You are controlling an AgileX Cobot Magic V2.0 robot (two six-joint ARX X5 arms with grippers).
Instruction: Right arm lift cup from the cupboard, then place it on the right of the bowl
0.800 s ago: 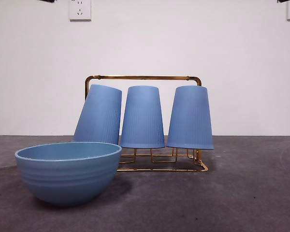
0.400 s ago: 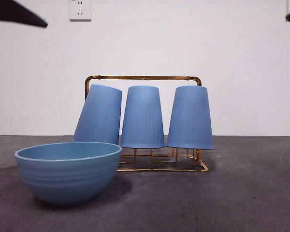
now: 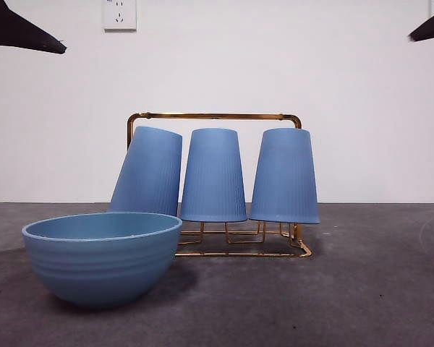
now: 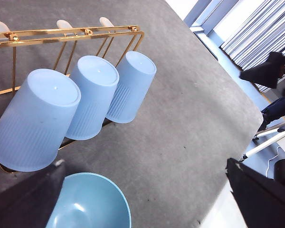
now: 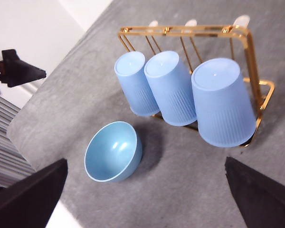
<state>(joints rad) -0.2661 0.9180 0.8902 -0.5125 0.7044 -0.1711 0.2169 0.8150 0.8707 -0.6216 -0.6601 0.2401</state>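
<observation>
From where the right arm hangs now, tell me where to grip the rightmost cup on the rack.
Probably grip the rightmost cup across its ribbed sides near the closed top, coming from above: it stands upside down on the gold rack, with a neighbour close on one side.

Ribbed blue cups (image 3: 213, 176), gold wire cupboard (image 3: 214, 116) — light-blue ridged bowl (image 3: 101, 256), grey table (image 3: 362, 289).

Right gripper (image 5: 142, 199) high above the table, jaws spread wide, left gripper (image 4: 147, 199) likewise raised, jaws apart

Since a second ago we see black gripper tips (image 3: 22, 32) larger at ten and two o'clock (image 3: 430, 29).
</observation>
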